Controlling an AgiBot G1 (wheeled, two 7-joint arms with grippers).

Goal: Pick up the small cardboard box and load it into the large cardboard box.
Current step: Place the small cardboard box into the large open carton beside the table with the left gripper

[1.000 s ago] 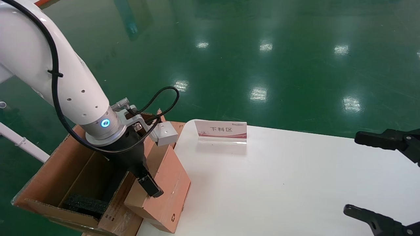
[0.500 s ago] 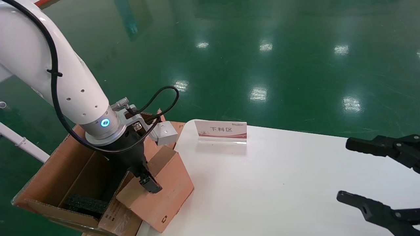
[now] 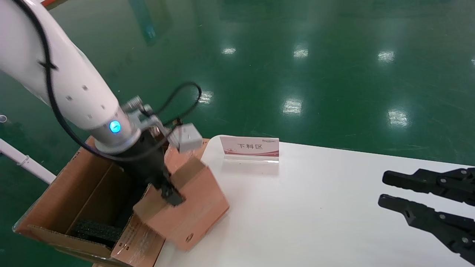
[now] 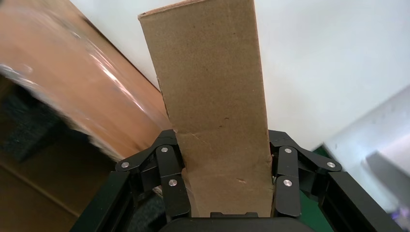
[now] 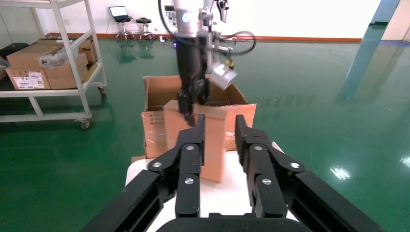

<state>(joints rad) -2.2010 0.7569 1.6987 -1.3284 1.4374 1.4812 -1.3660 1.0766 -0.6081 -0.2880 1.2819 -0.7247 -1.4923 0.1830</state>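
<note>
At the table's left edge, the left gripper [image 3: 169, 193] pinches the small plain brown cardboard box [image 3: 189, 207], tilted against the large flapped brown carton [image 3: 55, 200]; the right gripper [image 3: 389, 191] hovers nearly closed, empty, over the white table [image 3: 315, 207].

The head camera is looking forward and down from above, taking in the white counter [image 3: 315, 207], the green floor beyond it, and the large cardboard box [image 3: 74, 200] off the counter's left edge. The left wrist camera is sitting right behind the left hand [image 4: 227, 188], looking along its fingers at very close range, so the small cardboard box [image 4: 212, 106] is filling the middle of its view. The right wrist camera is looking out past the right hand [image 5: 220, 140], across the counter toward the left arm from farther off. All three views are sharing the small cardboard box beside the large one.
</note>
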